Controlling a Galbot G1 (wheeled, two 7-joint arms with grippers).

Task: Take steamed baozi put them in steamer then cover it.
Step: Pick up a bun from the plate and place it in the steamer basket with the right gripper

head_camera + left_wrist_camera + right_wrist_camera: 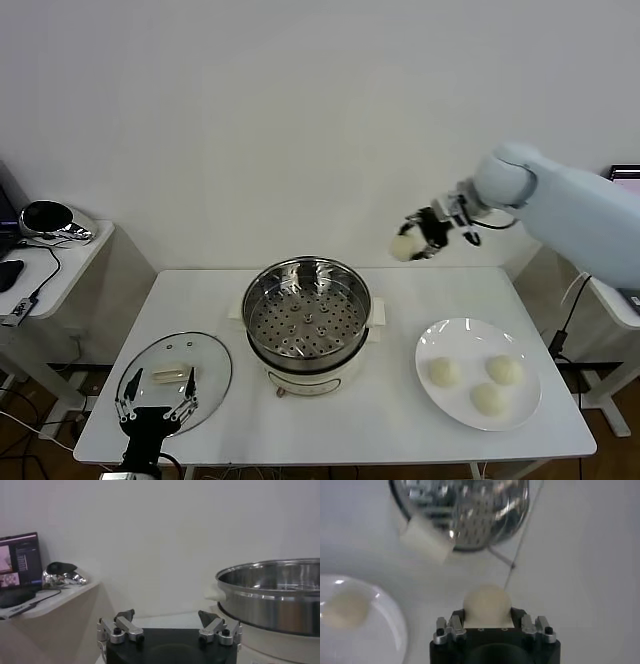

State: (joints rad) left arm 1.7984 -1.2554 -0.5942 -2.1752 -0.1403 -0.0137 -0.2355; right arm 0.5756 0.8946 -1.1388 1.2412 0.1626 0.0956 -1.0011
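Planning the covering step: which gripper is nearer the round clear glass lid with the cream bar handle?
Left. The left gripper hangs open right over the round clear glass lid; the right gripper holds a cream-white bun high beyond the steel steamer basket.

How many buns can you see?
4 small round cream-white buns: three lie on the flat white round plate, at and; the fourth is held up in the right gripper. None are in the steel steamer basket.

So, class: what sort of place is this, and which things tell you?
Probably a robotics lab set up as a kitchen: a steamer and plate of baozi on a plain white table, with a side desk carrying cables.
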